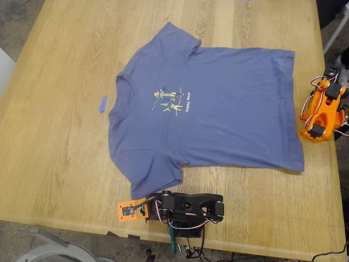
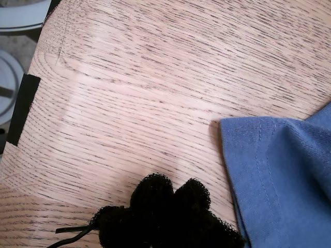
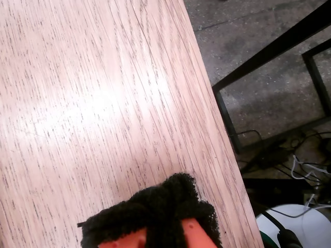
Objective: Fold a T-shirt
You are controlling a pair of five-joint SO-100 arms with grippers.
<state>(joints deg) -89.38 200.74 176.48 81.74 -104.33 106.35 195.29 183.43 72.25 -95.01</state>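
The periwinkle-blue T-shirt (image 1: 229,109) lies flat and face up on the wooden table (image 1: 60,153), collar toward the exterior view's left, hem toward its right. Green-and-yellow figures (image 1: 168,100) show on the chest. My first gripper (image 1: 131,210), on the black arm at the near table edge, rests just off the near sleeve; its fuzzy black pads (image 2: 170,214) are together beside the sleeve hem (image 2: 274,175). My second gripper (image 1: 314,130), on the orange arm at the exterior view's right, sits past the hem with its pads (image 3: 155,214) together over bare wood, holding nothing.
A tiny blue scrap (image 1: 102,103) lies on the wood beside the collar. Black tape (image 2: 20,111) marks the table edge near my first gripper. Off the edge by my second gripper are floor, a black frame (image 3: 269,57) and cables (image 3: 305,165).
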